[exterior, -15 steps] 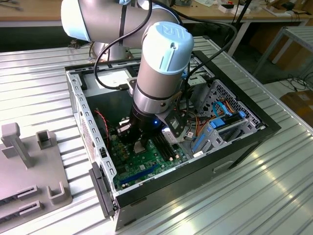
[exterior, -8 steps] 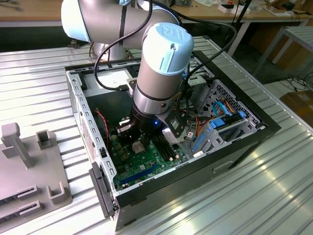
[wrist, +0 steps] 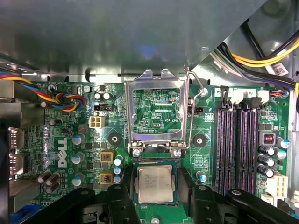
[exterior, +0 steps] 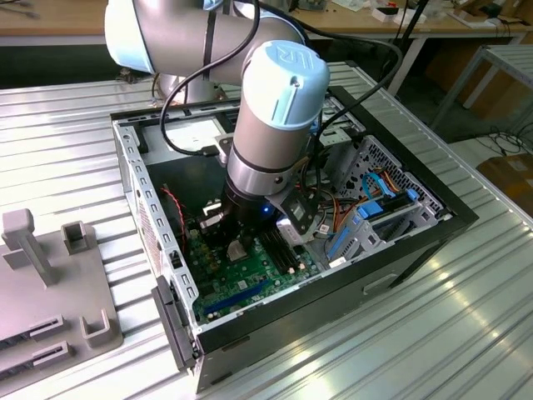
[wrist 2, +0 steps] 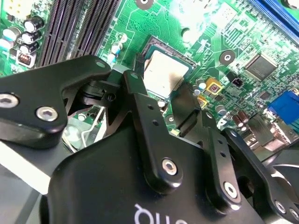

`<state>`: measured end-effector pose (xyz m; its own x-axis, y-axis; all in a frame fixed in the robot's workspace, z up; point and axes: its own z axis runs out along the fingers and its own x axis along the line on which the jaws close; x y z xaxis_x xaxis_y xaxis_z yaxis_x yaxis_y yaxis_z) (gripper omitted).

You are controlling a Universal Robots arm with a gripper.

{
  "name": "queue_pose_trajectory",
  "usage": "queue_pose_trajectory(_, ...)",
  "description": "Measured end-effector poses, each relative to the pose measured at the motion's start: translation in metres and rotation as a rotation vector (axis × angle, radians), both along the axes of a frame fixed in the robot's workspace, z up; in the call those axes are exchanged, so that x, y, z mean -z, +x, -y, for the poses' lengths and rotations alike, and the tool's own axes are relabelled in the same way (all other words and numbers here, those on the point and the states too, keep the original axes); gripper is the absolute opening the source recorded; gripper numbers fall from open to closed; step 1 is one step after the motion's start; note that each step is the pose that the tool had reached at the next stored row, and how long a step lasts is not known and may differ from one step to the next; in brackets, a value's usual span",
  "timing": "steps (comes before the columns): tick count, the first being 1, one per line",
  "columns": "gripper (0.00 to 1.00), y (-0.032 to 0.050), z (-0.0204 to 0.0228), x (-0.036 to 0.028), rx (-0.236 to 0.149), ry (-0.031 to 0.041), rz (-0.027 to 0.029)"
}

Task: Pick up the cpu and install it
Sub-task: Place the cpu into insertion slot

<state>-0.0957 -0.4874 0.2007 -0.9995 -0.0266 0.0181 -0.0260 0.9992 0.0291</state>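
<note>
Fixtures [exterior: 37, 250] of grey plastic stood at the exterior view's left on the ribbed metal table [exterior: 433, 333]. Next came the open computer case [exterior: 137, 187] with its perforated steel wall, the green motherboard [exterior: 250, 279] flat on its floor, and blue and orange cables [exterior: 375, 200] toward the exterior view's right. Over the board the gripper [wrist: 158, 199] hung straight above the cpu [wrist: 154, 184], a thin square chip with a dull silvery-beige lid, which lay flat inside the black socket [wrist: 156, 162]. Being square, it offered no long axis; two opposite edges ran parallel to the matt black fingers [wrist: 122, 203], one on each side. The jaws stood narrowly parted, by my reading slightly wider than the chip, with a dark strip of socket showing either side. Beyond it the shiny steel load plate [wrist: 156, 114] was hinged up.
</note>
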Motion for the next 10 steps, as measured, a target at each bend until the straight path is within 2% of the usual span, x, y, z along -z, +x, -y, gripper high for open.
queue_pose_trajectory(7,0.51,0.0000,0.0000,0.0019,0.000,-0.0002,-0.0002)
queue_pose_trajectory(10,0.46,-0.0001,0.0001,0.0023,0.000,-0.0005,-0.0002)
